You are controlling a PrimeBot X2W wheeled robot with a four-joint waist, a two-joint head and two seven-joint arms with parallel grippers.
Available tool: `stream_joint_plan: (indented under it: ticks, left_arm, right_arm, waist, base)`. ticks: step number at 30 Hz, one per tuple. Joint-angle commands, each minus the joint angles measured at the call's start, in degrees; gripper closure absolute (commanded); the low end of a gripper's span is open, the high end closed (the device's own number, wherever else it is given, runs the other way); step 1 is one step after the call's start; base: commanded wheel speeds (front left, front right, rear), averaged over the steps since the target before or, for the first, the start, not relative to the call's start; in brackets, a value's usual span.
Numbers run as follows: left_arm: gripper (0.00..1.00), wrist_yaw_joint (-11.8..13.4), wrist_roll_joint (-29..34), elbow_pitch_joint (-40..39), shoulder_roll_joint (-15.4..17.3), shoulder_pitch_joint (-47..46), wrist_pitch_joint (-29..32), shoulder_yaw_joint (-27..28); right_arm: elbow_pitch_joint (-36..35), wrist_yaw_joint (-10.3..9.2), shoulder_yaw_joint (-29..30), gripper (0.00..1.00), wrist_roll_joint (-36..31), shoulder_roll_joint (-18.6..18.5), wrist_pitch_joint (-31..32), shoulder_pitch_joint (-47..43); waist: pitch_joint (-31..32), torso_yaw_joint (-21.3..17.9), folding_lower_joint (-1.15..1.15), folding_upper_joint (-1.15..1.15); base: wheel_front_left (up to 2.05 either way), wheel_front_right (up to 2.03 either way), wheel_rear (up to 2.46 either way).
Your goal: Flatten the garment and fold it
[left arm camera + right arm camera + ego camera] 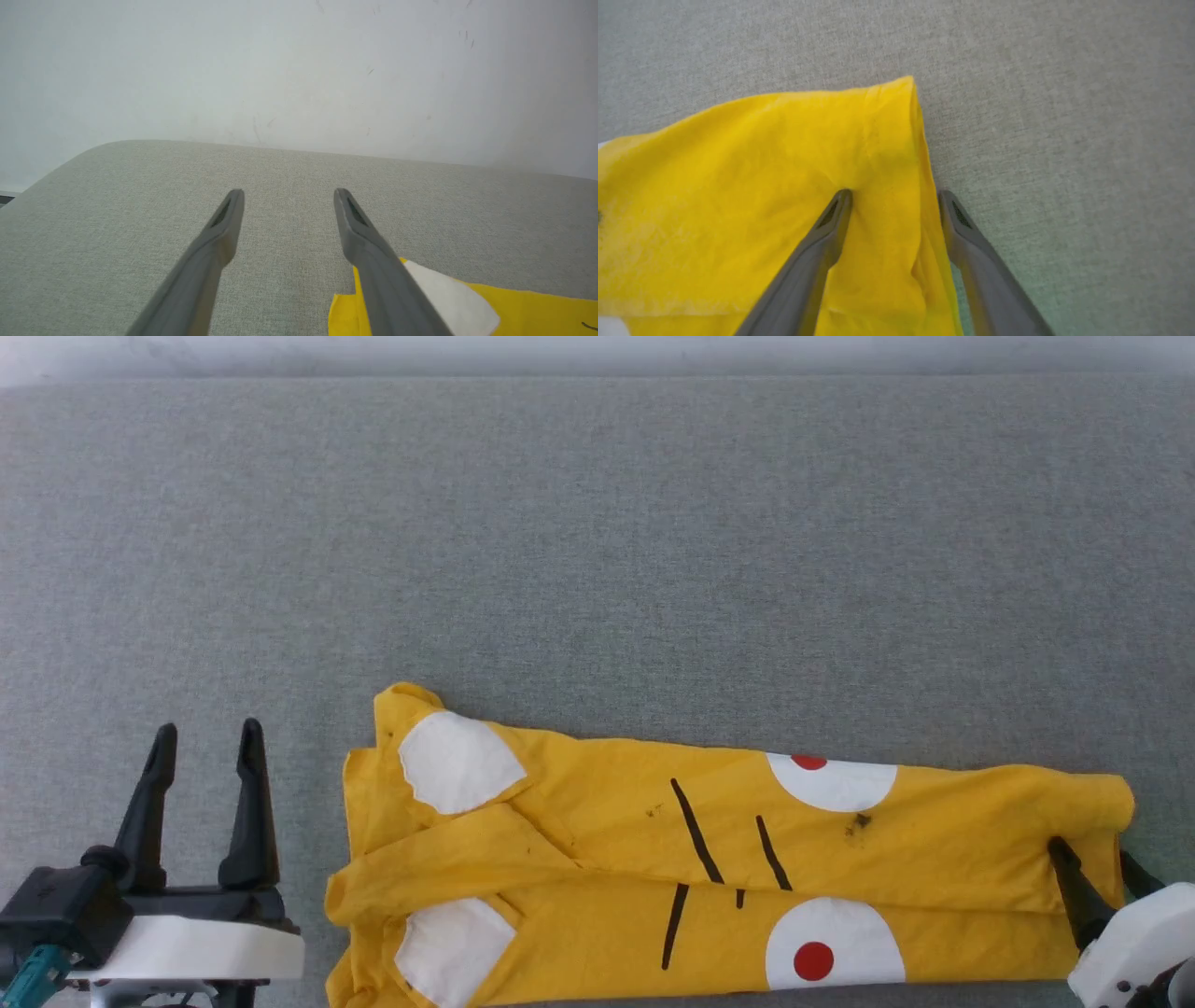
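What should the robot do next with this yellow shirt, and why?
Probably close the right gripper on the right end of the garment, ready to carry it leftward. The garment lies as a long narrow strip, so a crosswise fold seems due, and that gripper's open jaws straddle the end's edge. The left gripper sits open beside the cloth, off it.

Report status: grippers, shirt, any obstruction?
Left gripper open, beside garment, clear of it. Right gripper open, straddling its right edge. Folded into a long strip, print up. No obstruction seen.
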State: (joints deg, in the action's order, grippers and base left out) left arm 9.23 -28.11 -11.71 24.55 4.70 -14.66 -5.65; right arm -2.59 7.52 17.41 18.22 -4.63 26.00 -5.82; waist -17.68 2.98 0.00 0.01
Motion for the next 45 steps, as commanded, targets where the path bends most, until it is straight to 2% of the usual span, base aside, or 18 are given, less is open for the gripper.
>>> stream_joint_plan:
  ticks: [1, 2, 4, 9, 17, 21, 27, 30, 33, 35, 39, 45]
  left_arm:
    - [0.00, -0.46, 0.44, 0.26, -0.49, -0.24, -0.30, -0.11]
    - [0.00, -0.68, 0.53, 0.39, -0.69, -0.43, -0.31, -0.22]
    - [0.00, -1.03, 0.67, 0.54, -1.05, -0.80, -0.31, -0.41]
    - [0.00, -1.39, 1.23, 0.50, -1.59, -1.62, -0.32, -0.43]
    - [0.00, -1.49, 2.30, 0.67, -2.28, -2.31, -0.33, -0.45]
    - [0.00, -1.59, 2.78, 1.07, -2.31, -2.26, -0.33, -0.43]
    - [0.00, -1.62, 3.36, 1.86, -2.09, -2.10, -0.33, -0.59]
    - [0.00, -1.63, 3.38, 2.30, -2.18, -1.88, -0.33, -0.78]
    - [0.00, -1.58, 3.23, 2.83, -2.43, -1.42, -0.33, -1.09]
    - [0.00, -1.60, 3.14, 3.15, -2.58, -1.16, -0.24, -1.43]
    - [0.00, -1.58, 2.75, 3.49, -3.06, -0.88, -0.19, -1.84]
    - [0.00, -1.60, 2.20, 4.10, -3.85, -0.54, -0.20, -2.50]
  right_arm:
    - [1.77, -0.03, -0.45, 0.00, 0.13, 0.27, 0.55, 0.55]
    - [2.28, -0.03, -0.51, 0.51, 0.40, 0.32, 1.13, 0.64]
    - [2.64, -0.03, -0.64, 1.00, 1.18, 0.41, 2.26, 0.76]
    - [0.68, -0.03, -0.59, 1.00, 1.45, 0.02, 3.80, 1.78]
    - [-2.44, -0.03, 0.32, 1.00, -1.32, -3.07, 3.69, 6.35]
    - [-0.87, -0.03, 3.84, 1.00, -3.03, -5.24, 4.72, 7.67]
    - [2.66, -0.03, 12.56, 1.00, -6.79, -9.34, 4.97, 8.21]
    - [3.16, -0.03, 13.15, 1.00, -7.10, -10.03, 5.03, 7.37]
    - [1.76, -0.03, 9.92, 1.00, -4.47, -8.67, 5.82, 6.50]
    - [-0.34, -0.03, 5.62, 1.00, -0.78, -7.85, 7.32, 5.61]
    - [-7.08, -0.03, -3.72, 1.00, 8.49, -7.02, 13.10, 2.86]
    - [-15.99, -0.03, -14.27, 1.00, 14.52, -7.10, 19.43, 1.40]
  waist:
    - [-0.29, 0.41, 0.00, -0.01]
    - [-0.33, 0.53, 0.00, -0.01]
    - [-0.44, 0.71, 0.00, -0.01]
    - [-0.76, 0.67, 0.00, -0.01]
    - [-0.81, -0.25, 0.00, -0.01]
    - [-0.95, -0.68, 0.00, -0.01]
    - [-0.98, -0.81, 0.00, -0.01]
    - [-0.47, -0.75, 0.00, -0.01]
    - [0.40, -0.83, 0.00, -0.01]
    - [1.10, -0.77, 0.00, -0.01]
    - [2.41, -0.43, 0.00, -0.01]
    - [4.06, 1.17, 0.00, -0.01]
  base:
    - [0.00, 0.00, 0.00]
    - [0.00, 0.00, 0.00]
    - [0.00, 0.00, 0.00]
    - [0.00, 0.00, 0.00]
    - [0.00, 0.00, 0.00]
    - [0.00, 0.00, 0.00]
    - [0.00, 0.00, 0.00]
    - [0.00, 0.00, 0.00]
    - [0.00, 0.00, 0.00]
    - [0.00, 0.00, 0.00]
    - [0.00, 0.00, 0.00]
    - [0.00, 0.00, 0.00]
